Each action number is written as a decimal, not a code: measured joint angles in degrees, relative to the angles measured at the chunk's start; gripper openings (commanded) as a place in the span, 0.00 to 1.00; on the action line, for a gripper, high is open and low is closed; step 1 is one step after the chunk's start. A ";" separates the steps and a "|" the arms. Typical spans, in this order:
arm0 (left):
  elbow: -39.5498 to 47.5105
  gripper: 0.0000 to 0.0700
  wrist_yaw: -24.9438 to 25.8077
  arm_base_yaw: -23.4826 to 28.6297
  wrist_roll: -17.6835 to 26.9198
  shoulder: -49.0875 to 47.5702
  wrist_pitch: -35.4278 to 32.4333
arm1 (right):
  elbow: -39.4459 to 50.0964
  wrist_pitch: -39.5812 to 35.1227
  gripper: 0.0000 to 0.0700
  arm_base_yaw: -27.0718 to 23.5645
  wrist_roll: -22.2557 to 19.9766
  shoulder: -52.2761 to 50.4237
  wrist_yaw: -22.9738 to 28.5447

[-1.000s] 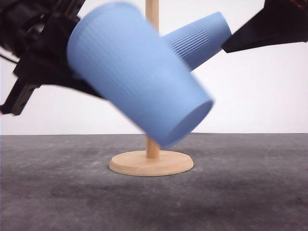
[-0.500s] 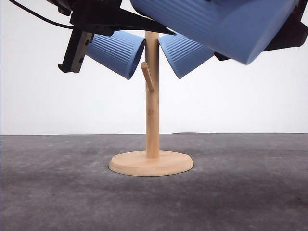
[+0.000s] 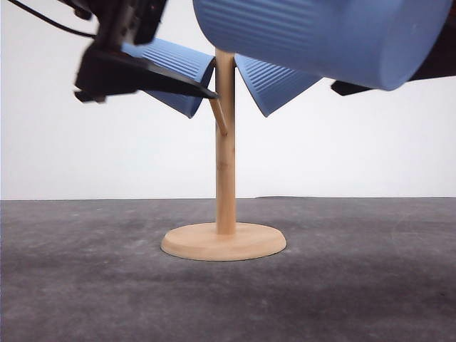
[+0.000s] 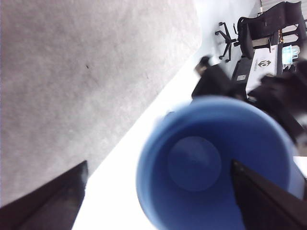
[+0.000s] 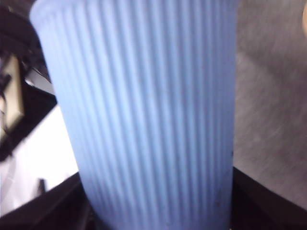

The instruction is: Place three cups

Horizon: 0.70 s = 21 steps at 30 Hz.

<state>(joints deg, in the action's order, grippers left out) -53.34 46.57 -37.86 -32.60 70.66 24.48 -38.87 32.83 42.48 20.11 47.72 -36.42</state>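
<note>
Three cups are up around a wooden stand (image 3: 225, 214) on the dark table (image 3: 85, 285). One cup (image 3: 174, 75) hangs tilted on the stand's left side, mouth down toward the post; a second cup (image 3: 274, 82) mirrors it on the right. The third cup (image 3: 320, 35) lies nearly sideways, close to the front camera, above and in front of the post, its flat base toward the right. The right gripper (image 5: 158, 211) is clamped on this third cup, a dark finger pressed to each ribbed side. The left gripper (image 4: 158, 201) has its fingers spread wide either side of the third cup's mouth, not touching it.
</note>
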 measured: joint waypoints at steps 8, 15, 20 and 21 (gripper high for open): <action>0.00 0.85 -8.93 7.81 8.37 -12.42 12.19 | 0.02 -2.50 0.59 -0.11 20.05 0.34 -1.01; 0.00 0.85 -14.69 13.83 13.04 -23.40 16.13 | 0.02 -14.73 0.59 -1.41 42.79 7.32 -9.72; 0.00 0.85 -14.78 16.52 13.75 -27.78 17.94 | 0.02 -30.30 0.59 -1.67 58.74 15.11 -14.53; 0.00 0.85 -14.78 16.82 13.75 -28.29 18.43 | 0.02 -33.70 0.59 -1.72 61.85 16.56 -14.46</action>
<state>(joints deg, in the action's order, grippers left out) -53.34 31.79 -21.04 -18.85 42.36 42.91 -38.85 -0.86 40.76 81.95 64.29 -50.88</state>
